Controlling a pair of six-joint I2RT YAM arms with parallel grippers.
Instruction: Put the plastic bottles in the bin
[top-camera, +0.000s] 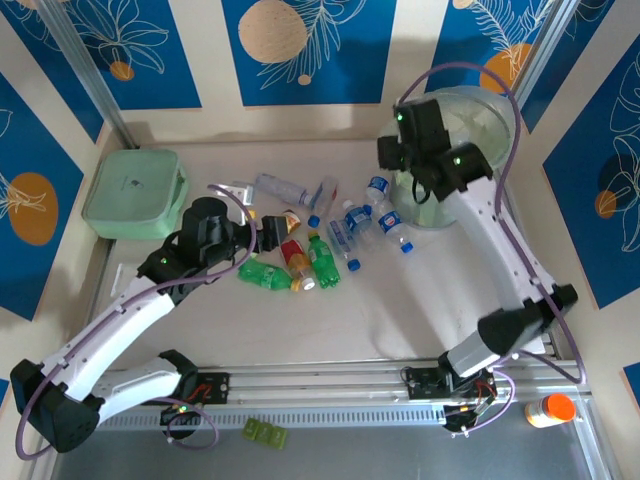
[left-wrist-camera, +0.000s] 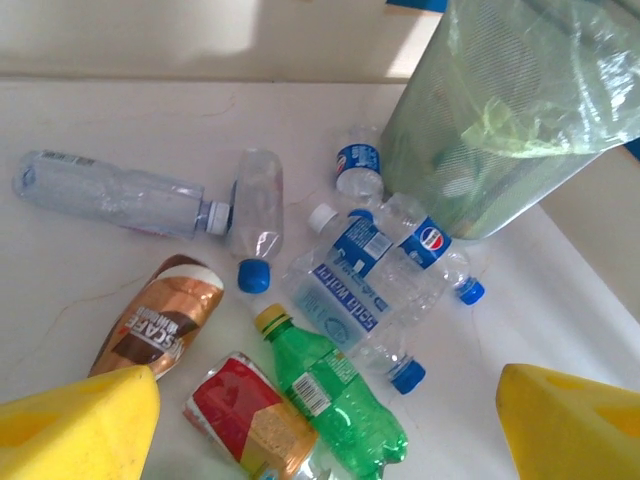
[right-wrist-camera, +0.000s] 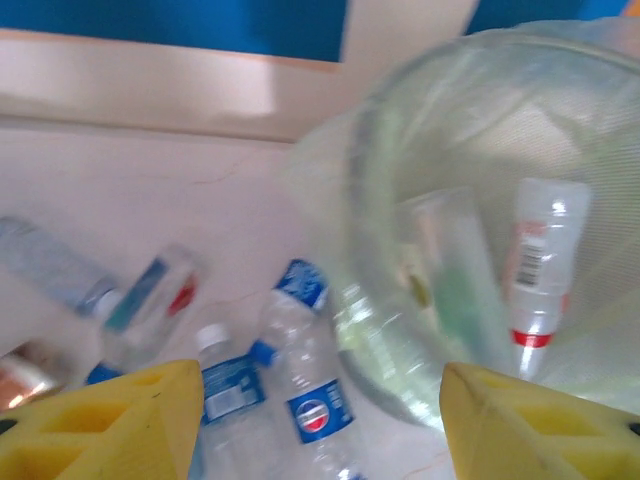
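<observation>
bottles lie scattered on the surface between the left gripper, which hangs open and empty at their left end, and the bin at the far right. the right gripper hovers by the bin's rim, fingers apart with nothing between them; one clear bottle with a red band lies inside the bin.

table | on it: plastic bottles, bin, green lidded box

The brown bottle reads "SCAFE" (first letters out of sight); a clear bottle has "soda water" on its blue label; the neighbouring bottle carries the Pepsi globe.
</observation>
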